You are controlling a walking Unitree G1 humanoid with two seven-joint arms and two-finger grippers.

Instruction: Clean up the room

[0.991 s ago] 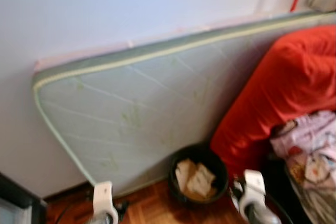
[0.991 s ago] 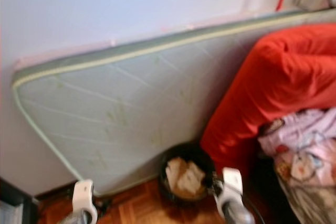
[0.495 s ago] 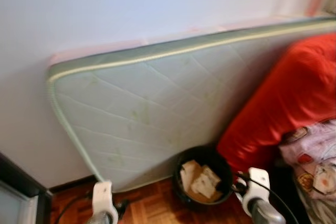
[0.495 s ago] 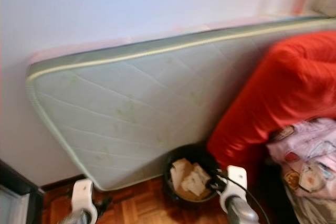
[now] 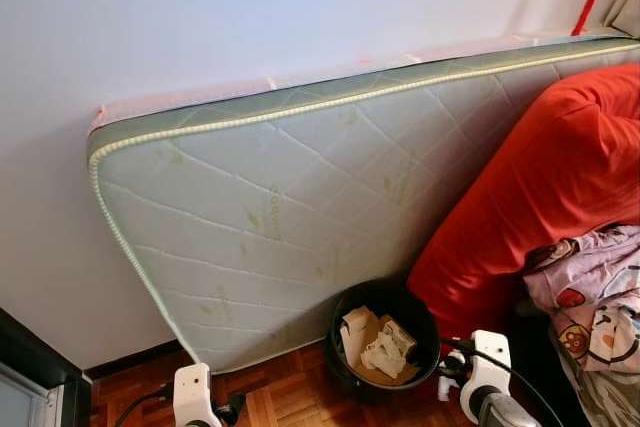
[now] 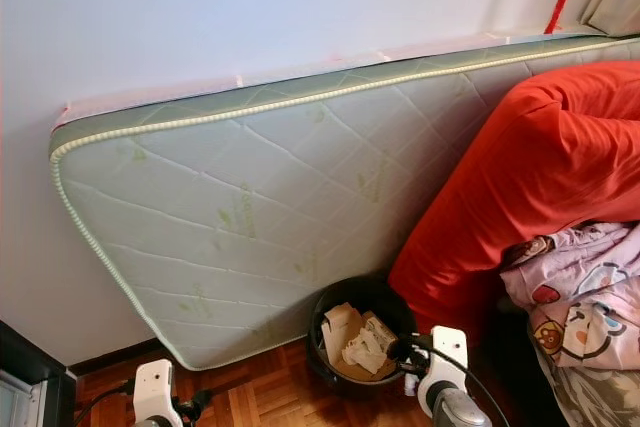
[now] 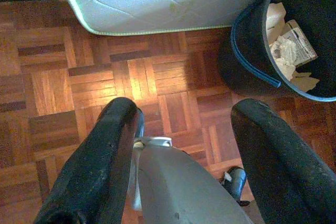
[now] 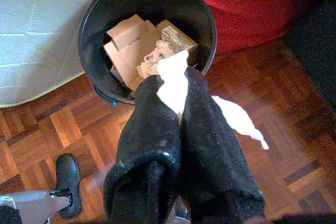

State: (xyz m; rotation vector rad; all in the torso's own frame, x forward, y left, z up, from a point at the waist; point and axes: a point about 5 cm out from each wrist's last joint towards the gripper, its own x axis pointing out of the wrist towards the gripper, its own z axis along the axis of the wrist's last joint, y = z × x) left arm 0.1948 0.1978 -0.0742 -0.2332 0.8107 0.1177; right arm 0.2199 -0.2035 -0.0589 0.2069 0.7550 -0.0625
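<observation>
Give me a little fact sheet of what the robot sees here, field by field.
Place: wooden parquet floor beside a white wall
Bin: black bin on the floor, holding cardboard scraps and crumpled paper
Mattress: pale quilted mattress leaning on the wall, behind the bin
Bedding: red cover and patterned cloth to the right
Right end effector: shut on white paper, just short of the bin's rim
Left end effector: open, holding nothing, above bare floor

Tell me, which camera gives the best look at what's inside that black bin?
The right wrist view: it looks straight down into the black bin, showing the cardboard pieces and crumpled paper inside. The left wrist view catches part of it; both eye views see it small and aslant.
</observation>
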